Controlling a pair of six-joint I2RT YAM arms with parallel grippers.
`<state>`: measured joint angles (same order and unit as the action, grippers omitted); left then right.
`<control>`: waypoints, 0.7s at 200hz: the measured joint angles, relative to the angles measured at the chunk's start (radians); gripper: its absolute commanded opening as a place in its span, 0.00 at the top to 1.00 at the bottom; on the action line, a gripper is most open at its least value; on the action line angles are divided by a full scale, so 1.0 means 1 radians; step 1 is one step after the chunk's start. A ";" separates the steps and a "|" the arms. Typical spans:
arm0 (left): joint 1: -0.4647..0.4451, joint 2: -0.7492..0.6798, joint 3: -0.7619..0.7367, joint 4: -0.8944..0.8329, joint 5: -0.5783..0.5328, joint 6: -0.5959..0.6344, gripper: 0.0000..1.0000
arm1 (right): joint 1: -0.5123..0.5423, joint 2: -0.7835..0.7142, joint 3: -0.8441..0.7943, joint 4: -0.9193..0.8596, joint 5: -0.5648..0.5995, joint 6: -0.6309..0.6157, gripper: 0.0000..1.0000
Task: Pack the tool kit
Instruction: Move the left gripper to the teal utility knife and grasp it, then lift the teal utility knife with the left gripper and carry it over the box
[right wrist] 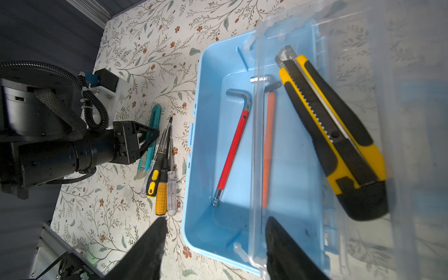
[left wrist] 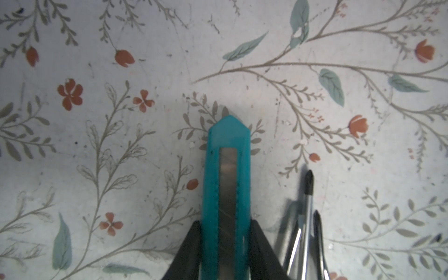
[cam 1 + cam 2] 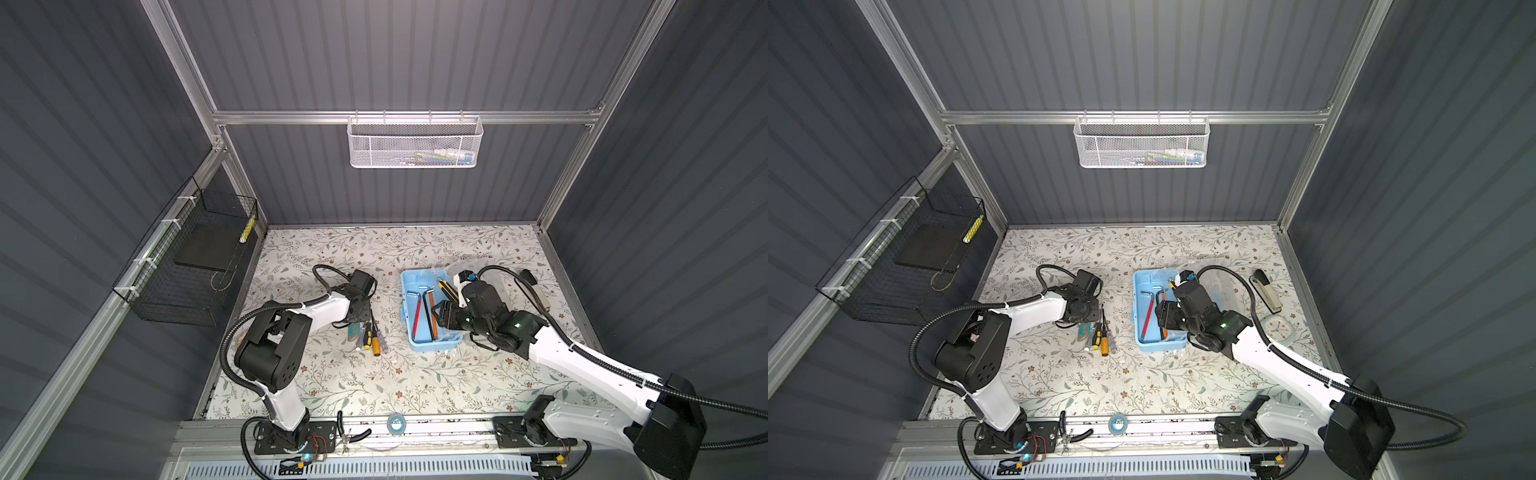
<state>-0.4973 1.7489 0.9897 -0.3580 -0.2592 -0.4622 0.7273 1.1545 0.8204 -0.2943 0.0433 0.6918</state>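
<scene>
I see the floral table (image 3: 415, 386) with the tool kit (image 3: 434, 345) lying right of centre, its clear lid (image 1: 291, 29) raised. My right gripper (image 1: 216, 219) hangs over one end of the kit, jaws apart and empty. My left gripper (image 2: 225, 223) is clamped on a teal cutter (image 2: 228, 135) beside the screwdrivers (image 3: 376, 336). Inside the kit lie a yellow cutter (image 1: 339, 135) and a red hex key (image 1: 232, 150)
</scene>
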 measured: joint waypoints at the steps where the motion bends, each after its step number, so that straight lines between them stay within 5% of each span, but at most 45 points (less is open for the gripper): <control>1: 0.000 0.000 0.001 -0.001 0.000 0.000 0.88 | 0.000 0.000 0.000 0.000 0.000 0.000 0.35; 47: 0.002 -0.002 0.017 -0.058 0.001 0.011 0.90 | 0.000 0.016 0.000 0.016 -0.018 0.005 0.35; 62: 0.002 -0.011 0.019 -0.080 0.001 0.011 1.00 | 0.000 0.016 0.000 0.018 -0.021 0.008 0.35; 140: 0.002 -0.219 0.059 -0.162 0.071 -0.006 1.00 | -0.014 0.002 -0.012 0.047 -0.045 0.027 0.35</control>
<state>-0.4957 1.5303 1.0485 -0.5198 -0.1886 -0.4683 0.7136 1.1561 0.8082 -0.2474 -0.0013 0.7189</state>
